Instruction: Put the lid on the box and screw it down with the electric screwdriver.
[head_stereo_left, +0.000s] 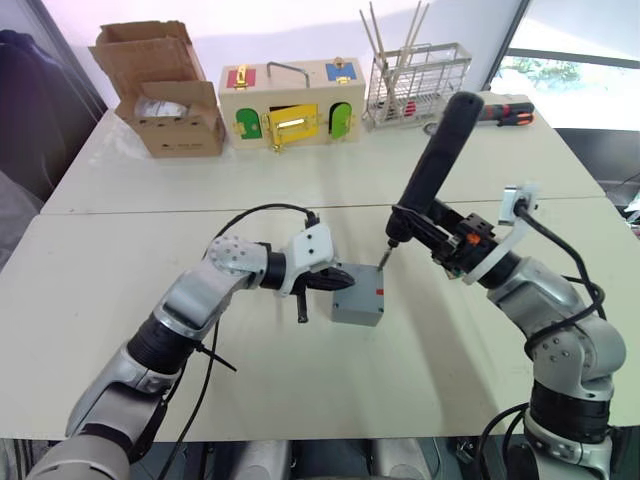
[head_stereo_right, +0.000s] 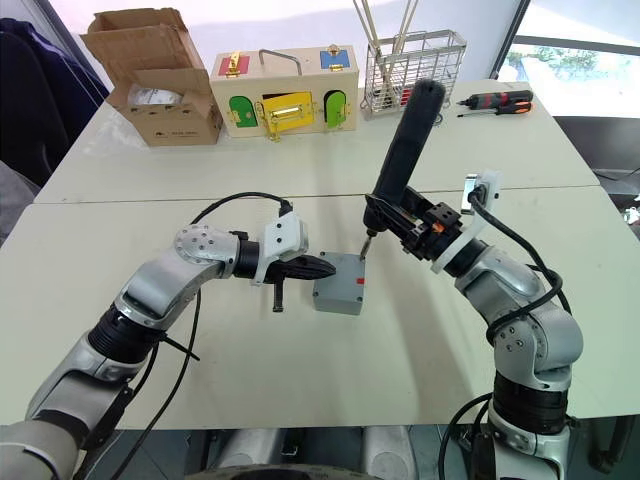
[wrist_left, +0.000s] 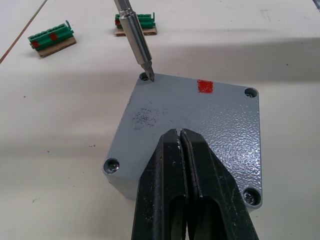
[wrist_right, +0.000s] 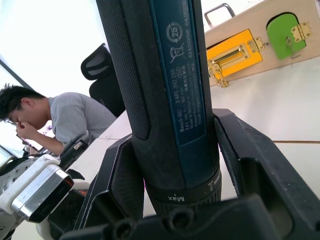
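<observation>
The box (head_stereo_left: 358, 294) sits near the middle of the near tabletop (head_stereo_left: 120, 300), and the lid (wrist_left: 192, 125) is already on it, flush and square, with a screw showing at each of its four corners and a small red mark near one edge. The left hand (wrist_left: 181, 145) has its two black fingers pressed together with nothing between them, their joined tip resting on the lid's top near its middle; the likely reason is to pin the box down so it does not spin or slide while a screw is driven. The right hand (head_stereo_left: 432, 232) is clamped around the lower body of the electric screwdriver (head_stereo_left: 430, 165), gripping close to the working end, which should give better control over where the bit lands. The tool's long axis runs steeply up and away from the robot, leaning toward its right, with the thick black handle high above the tabletop and the thin metal bit (wrist_left: 136, 40) pointing down at the lid. In the left wrist view the bit tip stands just beside the screw (wrist_left: 145, 77) in the corner farthest from the left hand, apparently a touch off its centre, so the tip probably needs a small nudge to seat. The lean suggests the tool may want straightening before it spins, or the bit could skate off.
</observation>
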